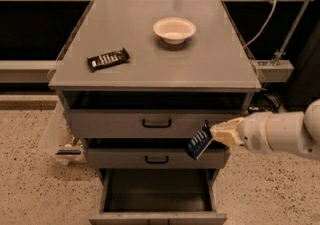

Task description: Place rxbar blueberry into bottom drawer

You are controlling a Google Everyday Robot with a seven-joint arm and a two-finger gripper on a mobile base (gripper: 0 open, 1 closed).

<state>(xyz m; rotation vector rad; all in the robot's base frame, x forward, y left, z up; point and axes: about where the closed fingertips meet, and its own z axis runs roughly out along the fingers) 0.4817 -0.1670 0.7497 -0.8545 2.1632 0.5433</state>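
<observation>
My gripper (216, 134) comes in from the right on a white arm and is shut on the rxbar blueberry (199, 142), a flat dark blue bar with white lettering. The bar hangs tilted in front of the middle drawer's right end, above the right side of the bottom drawer (157, 215). The bottom drawer is pulled out and its dark interior shows nothing inside.
A black-brown wrapped bar (108, 59) and a white bowl (174, 29) lie on the grey cabinet top (210, 64). The two upper drawers with black handles (156, 123) are shut. A clear bin (60, 139) stands on the floor to the left. Cables hang at the right rear.
</observation>
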